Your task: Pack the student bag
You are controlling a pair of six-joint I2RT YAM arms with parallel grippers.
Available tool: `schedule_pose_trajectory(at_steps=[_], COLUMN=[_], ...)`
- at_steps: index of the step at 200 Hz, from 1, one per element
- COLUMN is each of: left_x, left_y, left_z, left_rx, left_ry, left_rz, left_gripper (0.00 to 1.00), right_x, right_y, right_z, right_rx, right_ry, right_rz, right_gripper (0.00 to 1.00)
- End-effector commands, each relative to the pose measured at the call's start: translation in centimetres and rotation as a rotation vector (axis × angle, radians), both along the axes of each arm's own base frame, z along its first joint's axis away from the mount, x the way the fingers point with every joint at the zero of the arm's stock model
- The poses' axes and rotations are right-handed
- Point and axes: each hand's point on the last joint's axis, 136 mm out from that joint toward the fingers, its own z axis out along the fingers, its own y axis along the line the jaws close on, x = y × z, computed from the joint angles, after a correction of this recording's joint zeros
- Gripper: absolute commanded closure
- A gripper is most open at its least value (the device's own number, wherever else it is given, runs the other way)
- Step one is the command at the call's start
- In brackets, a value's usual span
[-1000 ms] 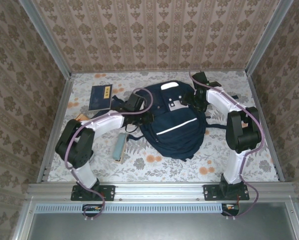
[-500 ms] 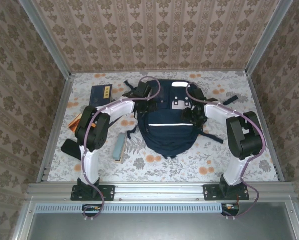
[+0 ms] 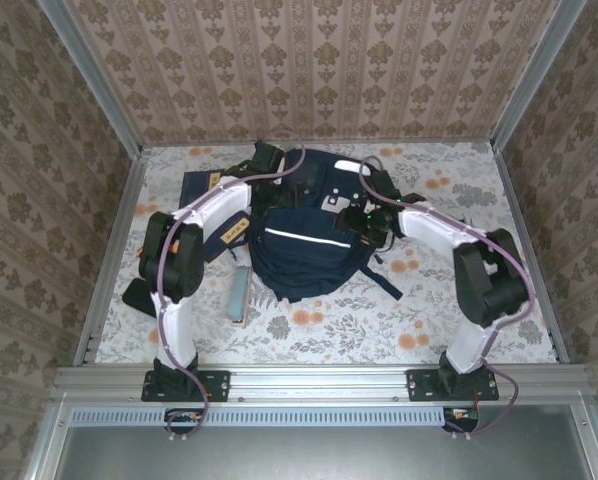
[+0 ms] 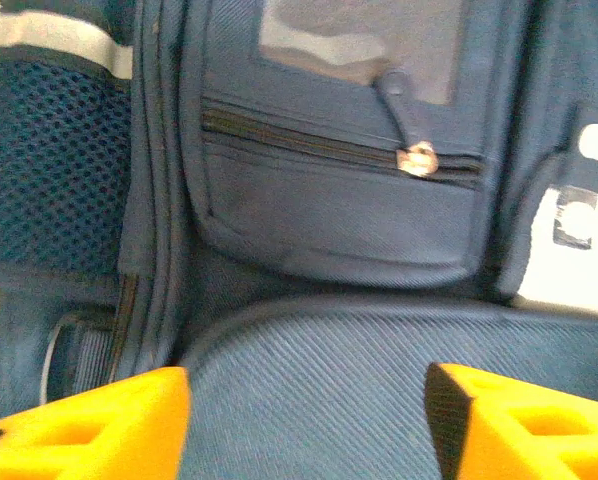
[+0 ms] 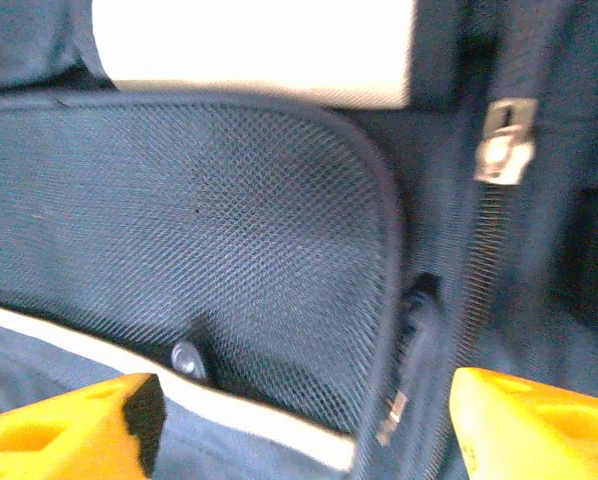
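Navy cloth dominates the table, yet the loose things sit at its left side: a dark flat item (image 3: 137, 295) near the edge, a pale slim case (image 3: 239, 292) just in from it, and a navy booklet (image 3: 192, 187) farther back, partly under the left arm. None of these is packed yet, so by my judgement most of the work is left.

The left gripper (image 3: 271, 160) is at the bag's far left corner. Its orange fingers (image 4: 89, 420) stand wide apart with nothing between them but the fabric beyond, and the small pocket zip (image 4: 416, 158) ahead of them is drawn closed.

The student bag (image 3: 304, 250) lies flat in the middle of the table towards the back wall, white stripe up, straps trailing right. Whether its main compartment is open, or anything is inside, I cannot tell.

The right gripper (image 3: 369, 222) is over the bag's right side, its fingers (image 5: 64, 425) also spread wide and empty, facing a mesh panel (image 5: 209, 250) and a zip pull (image 5: 504, 140).
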Motion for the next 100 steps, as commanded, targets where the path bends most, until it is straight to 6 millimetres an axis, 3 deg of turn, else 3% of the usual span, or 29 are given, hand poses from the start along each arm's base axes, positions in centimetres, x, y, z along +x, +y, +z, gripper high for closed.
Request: schedule_pose_trajectory(at_steps=[1, 28, 44, 48, 77, 100], left_x=[-3.9, -7.6, -10.5, -11.3, -14.7, -16.0], left_y=[-0.1, -2.4, -5.3, -6.0, -8.9, -11.4], left_z=[3.2, 3.4, 2.6, 2.3, 0.7, 0.0], left_rx=[0.109, 0.205, 0.246, 0.262, 0.415, 0.454], left_ry=[-0.042, -0.062, -0.062, -0.054, -0.068, -0.104], left_rz=[-0.089, -0.177, -0.315, -0.360, -0.537, -0.619], left_gripper=[0.30, 0.28, 0.29, 0.30, 0.35, 0.37], right_x=[-1.8, -4.0, -5.0, -5.2, -6.2, -6.4], right_y=[-4.7, -9.9, -11.8, -12.2, -13.5, -14.0], right_z=[2.3, 1.6, 0.7, 1.4, 0.8, 0.4], right_rx=[-0.049, -0.097, -0.118, -0.114, -0.115, -0.107], right_ry=[-0.044, -0.035, -0.014, -0.035, -0.027, -0.017], right_rz=[-0.093, -0.216, -0.258, -0.270, -0.305, -0.324], right_gripper=[0.17, 0.10, 0.07, 0.06, 0.05, 0.05])
